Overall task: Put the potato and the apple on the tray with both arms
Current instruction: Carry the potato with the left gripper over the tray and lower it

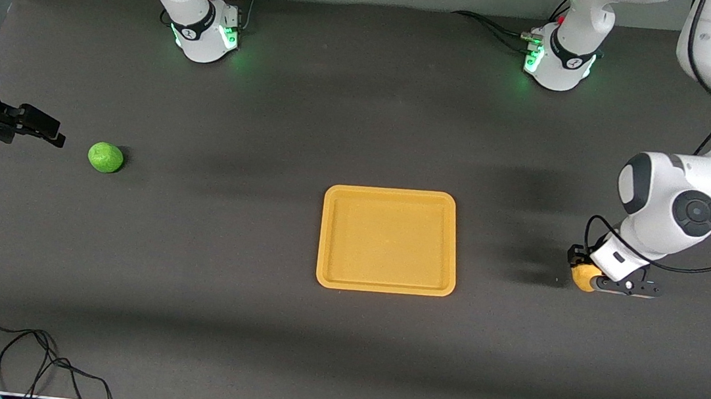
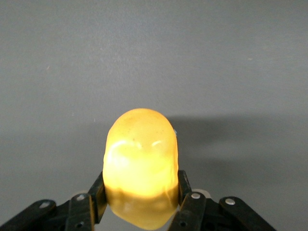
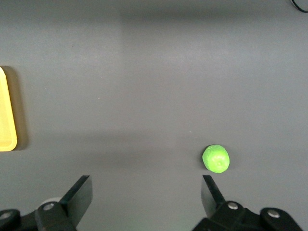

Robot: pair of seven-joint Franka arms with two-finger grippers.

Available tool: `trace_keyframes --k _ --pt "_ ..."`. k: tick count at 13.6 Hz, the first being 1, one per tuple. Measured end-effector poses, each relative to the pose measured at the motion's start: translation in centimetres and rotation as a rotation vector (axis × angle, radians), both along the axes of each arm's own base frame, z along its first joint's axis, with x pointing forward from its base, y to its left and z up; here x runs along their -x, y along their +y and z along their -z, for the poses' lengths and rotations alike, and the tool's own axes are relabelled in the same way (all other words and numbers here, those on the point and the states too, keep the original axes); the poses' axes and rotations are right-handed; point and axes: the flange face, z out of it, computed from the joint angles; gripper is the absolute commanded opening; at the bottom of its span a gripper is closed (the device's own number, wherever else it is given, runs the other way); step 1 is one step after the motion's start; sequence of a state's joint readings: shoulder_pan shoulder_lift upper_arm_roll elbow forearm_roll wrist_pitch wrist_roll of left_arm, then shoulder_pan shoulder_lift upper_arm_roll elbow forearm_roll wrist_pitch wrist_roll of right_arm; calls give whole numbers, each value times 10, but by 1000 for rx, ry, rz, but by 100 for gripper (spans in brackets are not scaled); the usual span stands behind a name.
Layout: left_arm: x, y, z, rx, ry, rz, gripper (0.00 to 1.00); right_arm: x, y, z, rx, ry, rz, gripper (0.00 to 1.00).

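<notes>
Meanwhile, the left gripper (image 1: 585, 276) was clamped on the potato (image 1: 582, 277) while the right gripper (image 1: 39, 126) stood spread wide.

Above the table (image 1: 340, 343) toward the left arm's end, the left gripper's two black fingers (image 2: 188, 202) pressed both sides of the yellow-orange potato, as the left wrist view showed; it was lifted off the surface. The orange tray (image 1: 389, 239) lay bare in the middle of the table, well apart from both fruits. The green apple (image 1: 105, 157) sat on the table toward the right arm's end, untouched. The right gripper hung near it, fingers (image 3: 79, 195) parted with nothing between them, the apple lying just off one fingertip in the right wrist view. A loose black cable (image 1: 15, 355) lay at the table's edge nearest the front camera.
</notes>
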State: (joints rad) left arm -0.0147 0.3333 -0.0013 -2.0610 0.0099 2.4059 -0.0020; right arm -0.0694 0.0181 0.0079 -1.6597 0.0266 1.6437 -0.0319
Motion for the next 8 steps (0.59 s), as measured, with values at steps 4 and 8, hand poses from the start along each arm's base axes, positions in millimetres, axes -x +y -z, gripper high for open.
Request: trace_keyframes --k 4,8 --pt "1 -107 -60 33 35 -79 44 1 -3 0 3 -1 5 100" --pt "29 -229 -49 73 18 -152 44 22 -67 16 24 -28 -54 100"
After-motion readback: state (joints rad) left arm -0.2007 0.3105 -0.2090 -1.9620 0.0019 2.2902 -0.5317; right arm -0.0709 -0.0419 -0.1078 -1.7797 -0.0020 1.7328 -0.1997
